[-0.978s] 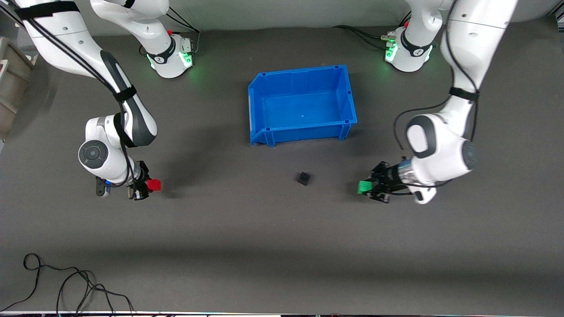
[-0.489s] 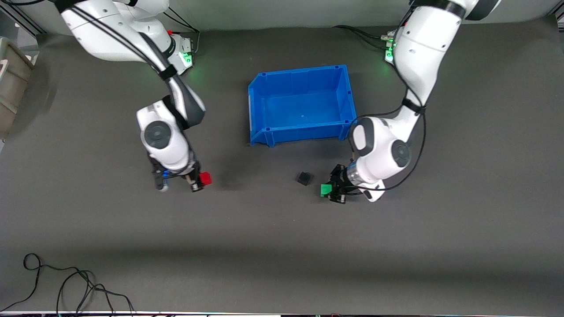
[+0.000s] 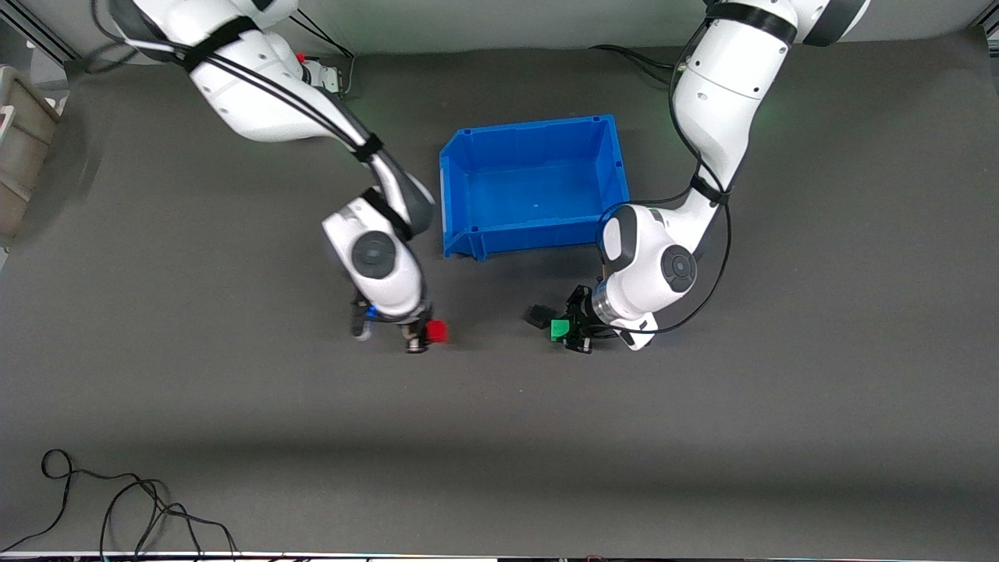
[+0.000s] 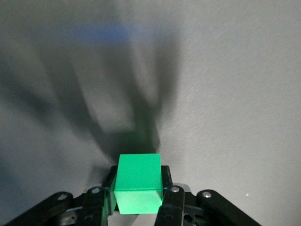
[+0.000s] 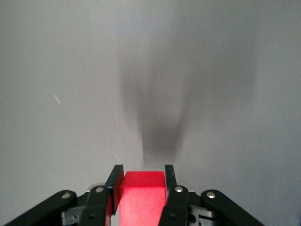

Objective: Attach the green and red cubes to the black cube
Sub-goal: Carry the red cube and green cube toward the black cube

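While the left gripper [image 3: 563, 332] clamps the green cube [image 3: 558, 330] just beside the black cube [image 3: 537, 315], the right gripper [image 3: 427, 334] pinches the red cube [image 3: 436, 332] well apart.

A robotics lab bench, set up for testing.

Two white arms [image 3: 273, 101] were bolted to a table [image 3: 499, 437] covered in plain dark matting, with a blue plastic bin [image 3: 616, 168] in the middle and loose cables [image 3: 117, 499] trailing at its edge.
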Controlling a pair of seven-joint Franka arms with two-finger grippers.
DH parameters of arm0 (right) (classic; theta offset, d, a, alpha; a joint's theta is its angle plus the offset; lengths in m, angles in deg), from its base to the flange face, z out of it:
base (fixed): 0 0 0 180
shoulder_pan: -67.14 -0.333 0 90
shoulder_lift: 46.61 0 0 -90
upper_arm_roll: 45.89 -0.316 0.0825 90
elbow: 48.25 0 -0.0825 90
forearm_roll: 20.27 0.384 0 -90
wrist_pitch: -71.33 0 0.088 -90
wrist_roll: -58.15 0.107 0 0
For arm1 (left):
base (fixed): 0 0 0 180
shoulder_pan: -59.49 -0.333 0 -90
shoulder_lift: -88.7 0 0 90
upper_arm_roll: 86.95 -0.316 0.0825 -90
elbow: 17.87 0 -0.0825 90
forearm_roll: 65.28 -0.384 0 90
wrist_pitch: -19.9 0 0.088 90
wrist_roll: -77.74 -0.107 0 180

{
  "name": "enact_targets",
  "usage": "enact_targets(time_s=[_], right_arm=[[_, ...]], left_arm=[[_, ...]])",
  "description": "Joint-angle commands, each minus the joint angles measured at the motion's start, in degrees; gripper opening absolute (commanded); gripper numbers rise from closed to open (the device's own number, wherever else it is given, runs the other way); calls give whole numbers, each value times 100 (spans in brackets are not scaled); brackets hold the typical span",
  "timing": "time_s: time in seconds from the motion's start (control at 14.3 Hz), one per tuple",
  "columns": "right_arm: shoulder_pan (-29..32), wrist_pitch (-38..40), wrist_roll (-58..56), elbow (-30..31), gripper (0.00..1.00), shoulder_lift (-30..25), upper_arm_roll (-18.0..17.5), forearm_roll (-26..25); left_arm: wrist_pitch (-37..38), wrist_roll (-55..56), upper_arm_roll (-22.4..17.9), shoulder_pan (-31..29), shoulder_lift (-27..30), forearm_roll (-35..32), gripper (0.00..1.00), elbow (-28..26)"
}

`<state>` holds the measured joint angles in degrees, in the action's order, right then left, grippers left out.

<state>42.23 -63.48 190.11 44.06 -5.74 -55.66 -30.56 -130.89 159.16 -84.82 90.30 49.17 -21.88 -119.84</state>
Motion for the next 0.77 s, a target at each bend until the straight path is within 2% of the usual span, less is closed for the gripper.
enact_targets(time_s=[0.0, 0.14, 0.42, 0.7], right_arm=[[-337, 368, 469, -1221, 28, 841, -104, 54], [-479, 376, 593, -1618, 28, 1071, -95, 89], [-488, 376, 524, -1768, 28, 1186, -86, 45], [-541, 376, 594, -1822, 28, 1221, -156, 89]], left_arm=[[119, 208, -108, 232, -11, 11, 22, -24], [111, 461, -108, 232, -11, 2, 22, 19], [-21, 1234, -143, 197, -19, 11, 22, 116], [-161, 1473, -161, 188, -19, 19, 22, 125]])
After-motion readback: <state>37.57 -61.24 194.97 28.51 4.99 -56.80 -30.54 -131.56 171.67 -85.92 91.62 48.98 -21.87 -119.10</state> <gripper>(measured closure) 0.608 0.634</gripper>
